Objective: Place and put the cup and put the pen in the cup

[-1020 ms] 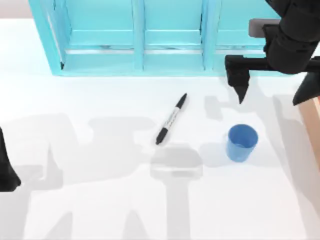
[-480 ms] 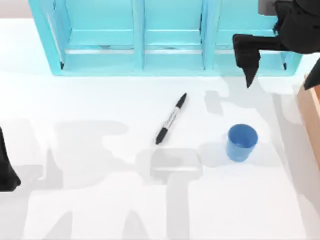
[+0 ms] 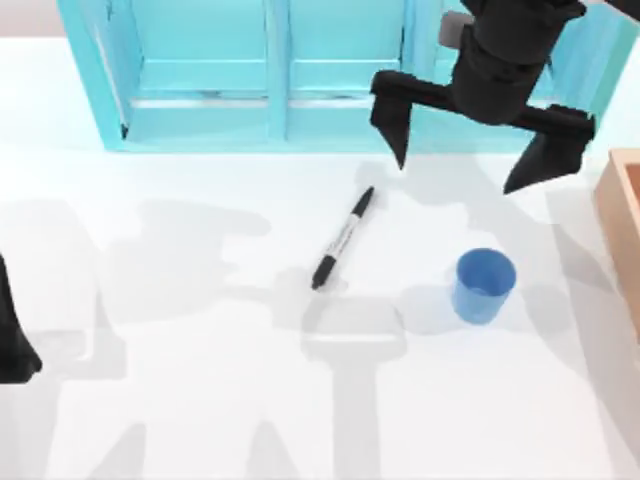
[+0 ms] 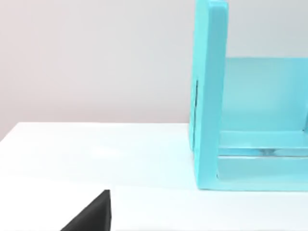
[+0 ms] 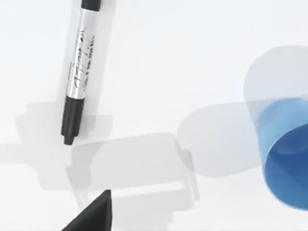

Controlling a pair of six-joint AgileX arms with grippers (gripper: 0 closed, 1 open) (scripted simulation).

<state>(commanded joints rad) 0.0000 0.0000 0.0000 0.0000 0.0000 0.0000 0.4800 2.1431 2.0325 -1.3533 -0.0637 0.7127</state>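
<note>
Pen: flat on the tabletop, near the middle, lying slantwise, well apart from the cup, untouched.
Cup: upright, right of the middle, toward the right edge, apparently empty.
Right gripper: high over the far edge, in front of the turquoise shelf unit, fingers spread wide, nothing held.
Left gripper: parked at the left edge; finger state impossible to tell.
Progress: cup already placed upright; grasping the pen and dropping it into the cup both remain.
</note>
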